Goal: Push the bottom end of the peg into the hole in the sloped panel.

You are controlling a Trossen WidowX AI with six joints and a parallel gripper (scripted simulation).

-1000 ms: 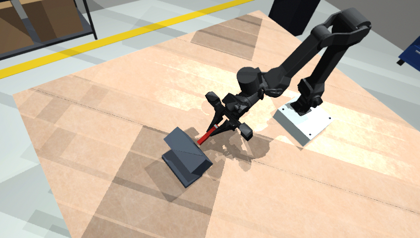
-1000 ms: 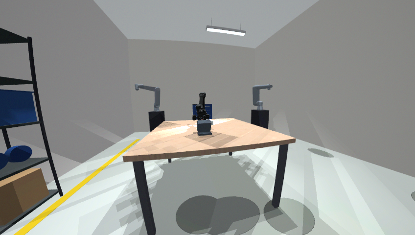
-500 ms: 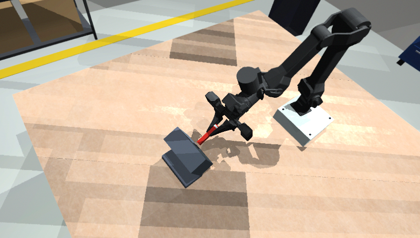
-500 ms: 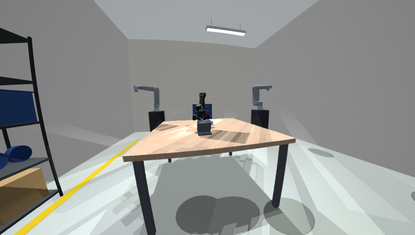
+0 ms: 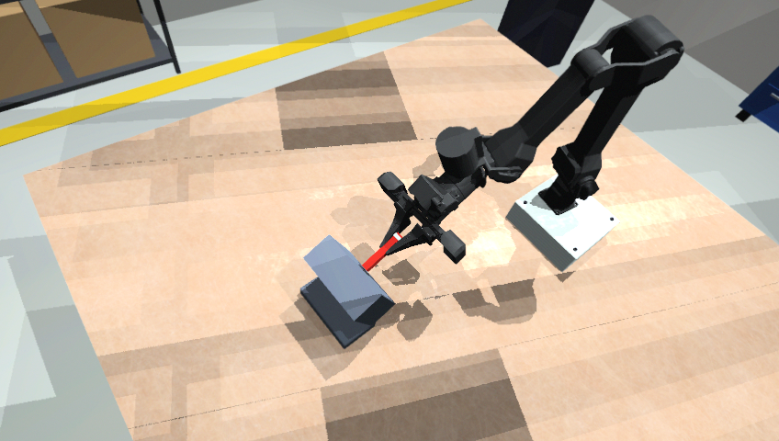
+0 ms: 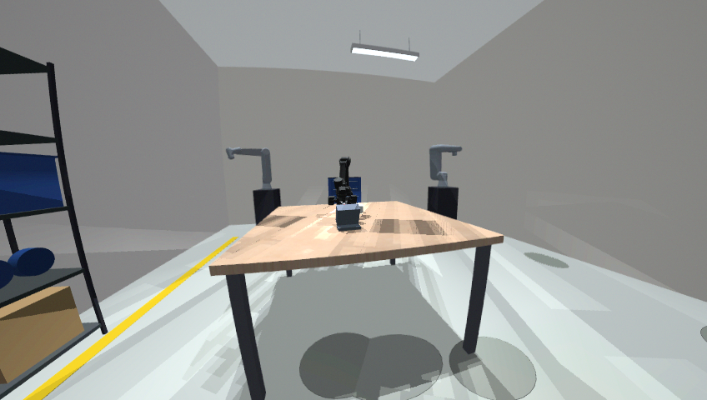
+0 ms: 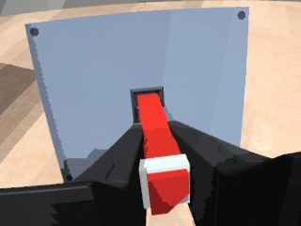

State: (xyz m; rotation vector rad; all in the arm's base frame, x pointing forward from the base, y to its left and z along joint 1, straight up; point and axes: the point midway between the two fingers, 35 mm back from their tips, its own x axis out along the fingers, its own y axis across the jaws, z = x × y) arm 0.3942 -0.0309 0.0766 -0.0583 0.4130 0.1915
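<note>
The red square peg [image 5: 377, 257] [image 7: 155, 122] has a white band near its upper end and slants down to the sloped panel. My gripper [image 5: 385, 250] [image 7: 154, 132] is shut on the peg, with the fingertips a short way from the panel face. The blue-grey panel [image 5: 340, 273] [image 6: 348, 216] [image 7: 85, 71] faces the arm. Its square hole [image 7: 134, 104] has a dark rim. The peg's lower end overlaps the hole in the wrist view, with dark gaps above and left of it. Their sides look roughly parallel. Whether the tip is inside the mouth cannot be told.
The panel's dark base [image 5: 328, 314] stands on the wooden table [image 5: 191, 262] [image 6: 298, 247]. The arm's white mounting block [image 5: 573, 226] is on the robot side. Dark screw heads [image 7: 34, 31] mark the panel's corners. Shelving [image 6: 54, 113] stands beyond the table.
</note>
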